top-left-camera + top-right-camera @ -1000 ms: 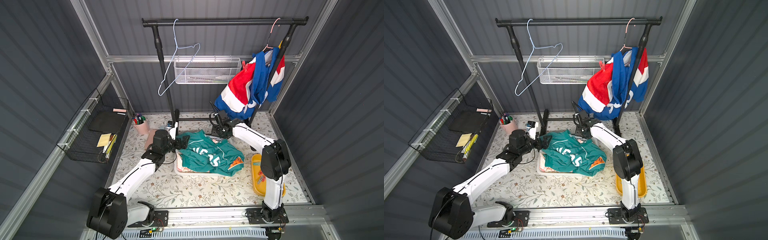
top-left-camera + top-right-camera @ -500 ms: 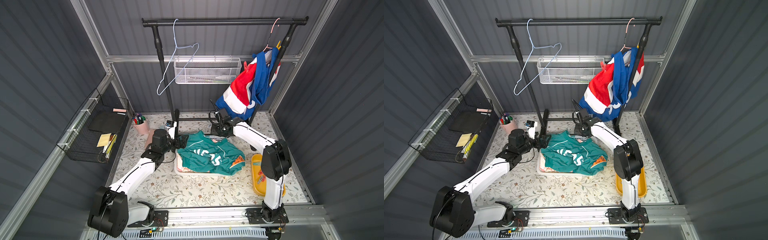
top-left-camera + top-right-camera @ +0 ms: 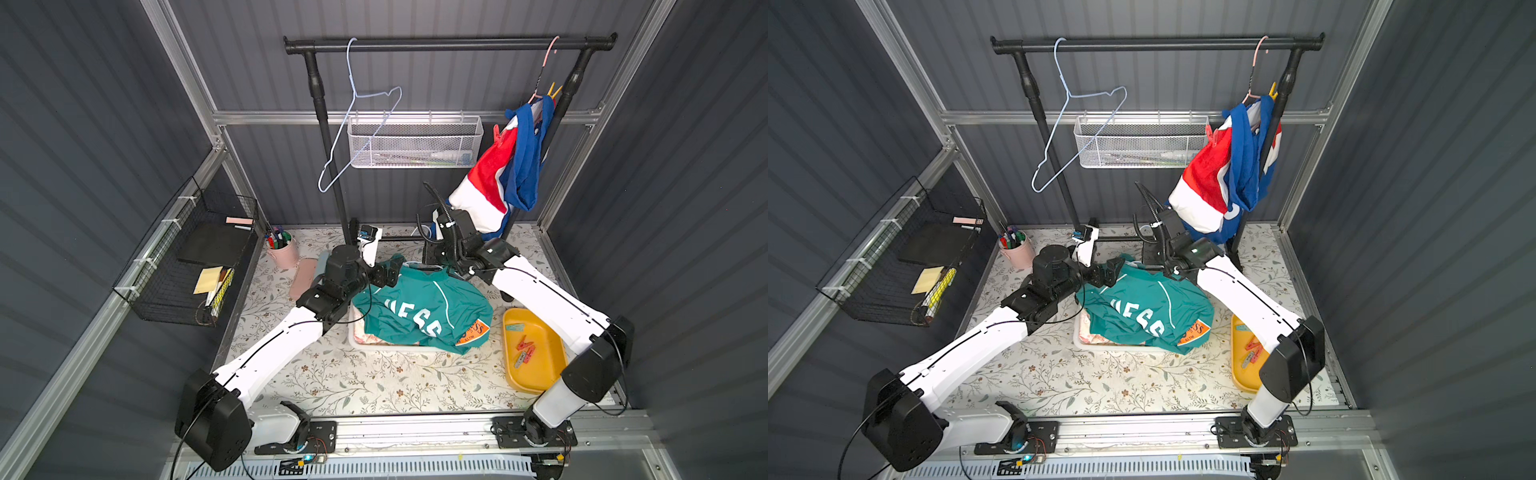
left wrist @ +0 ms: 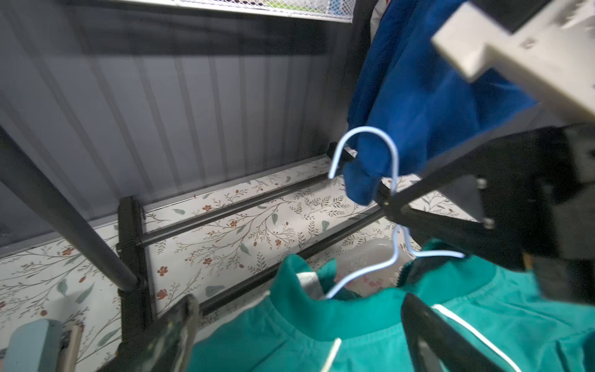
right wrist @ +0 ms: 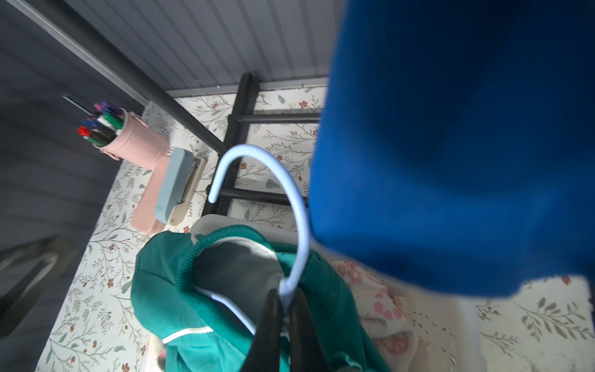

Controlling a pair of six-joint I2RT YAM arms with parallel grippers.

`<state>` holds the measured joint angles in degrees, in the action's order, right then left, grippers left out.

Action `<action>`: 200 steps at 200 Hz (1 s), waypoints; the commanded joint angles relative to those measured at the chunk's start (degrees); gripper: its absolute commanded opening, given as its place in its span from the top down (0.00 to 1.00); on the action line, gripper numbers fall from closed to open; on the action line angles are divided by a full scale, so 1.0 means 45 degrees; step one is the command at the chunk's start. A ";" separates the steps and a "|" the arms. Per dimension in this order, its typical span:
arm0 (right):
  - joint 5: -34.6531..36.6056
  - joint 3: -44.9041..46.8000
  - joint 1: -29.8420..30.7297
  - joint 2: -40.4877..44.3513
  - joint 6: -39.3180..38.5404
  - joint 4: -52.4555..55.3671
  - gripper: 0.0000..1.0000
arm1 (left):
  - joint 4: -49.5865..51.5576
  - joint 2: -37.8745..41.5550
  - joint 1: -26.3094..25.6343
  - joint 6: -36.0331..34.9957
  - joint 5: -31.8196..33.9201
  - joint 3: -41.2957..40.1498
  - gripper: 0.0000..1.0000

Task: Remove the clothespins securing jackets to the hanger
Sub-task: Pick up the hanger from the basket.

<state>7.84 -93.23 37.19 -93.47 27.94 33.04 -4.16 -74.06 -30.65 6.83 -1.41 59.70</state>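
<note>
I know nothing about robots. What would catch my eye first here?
A red, white and blue jacket hangs from the black rail at the far right. In the middle, a teal jacket lies over a white tub, and the right arm's fingers pinch its pale blue hanger.

Teal jacket [image 3: 419,307]: white letters "ESS"; orange patch [image 3: 473,331]: "SS".

Two white-and-black arms on a silver rail [image 3: 415,428]

Left arm [image 3: 282,336] and right arm [image 3: 544,299] share glossy white link shells, bulky black joint housings and a thin black cable traced along each white link. Black bases [image 3: 299,434] carry small circuit boards with wires. A ribbed black hose [image 3: 444,208] loops above the right wrist; a white camera block [image 3: 370,247] tops the left.
</note>
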 commanded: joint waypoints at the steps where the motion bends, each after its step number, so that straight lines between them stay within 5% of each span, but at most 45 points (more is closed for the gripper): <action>1: 0.0913 0.0372 0.0302 0.0625 -0.0682 -0.0303 1.00 | 0.1075 -0.0037 0.0074 -0.0594 0.0900 0.0239 0.01; 43: 0.1637 0.0386 0.1087 0.1435 -0.1545 -0.0675 1.00 | 0.1169 -0.0569 0.0074 -0.0669 0.0989 0.0659 0.01; 95: 0.2379 0.0639 0.1579 0.1705 -0.2170 -0.1358 1.00 | 0.1583 -0.1432 0.0074 -0.0971 0.0465 0.0989 0.13; 135: 0.2497 0.1070 0.1686 0.2027 -0.2432 -0.2045 1.00 | 0.1764 -0.1452 0.0074 -0.0895 0.0606 0.0932 0.37; 181: 0.1840 0.1615 0.1720 0.2595 -0.2861 -0.2426 1.00 | 0.1887 -0.1791 0.0074 -0.0070 0.0484 0.1203 0.85; 200: 0.1709 0.2106 0.1724 0.3032 -0.3051 -0.2518 1.00 | 0.1865 -0.1777 0.0098 0.0486 0.0953 0.1308 0.96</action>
<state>16.95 -86.04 44.56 -83.29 15.84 23.64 3.77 -81.38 -30.92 3.05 0.16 62.98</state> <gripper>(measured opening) 0.066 0.104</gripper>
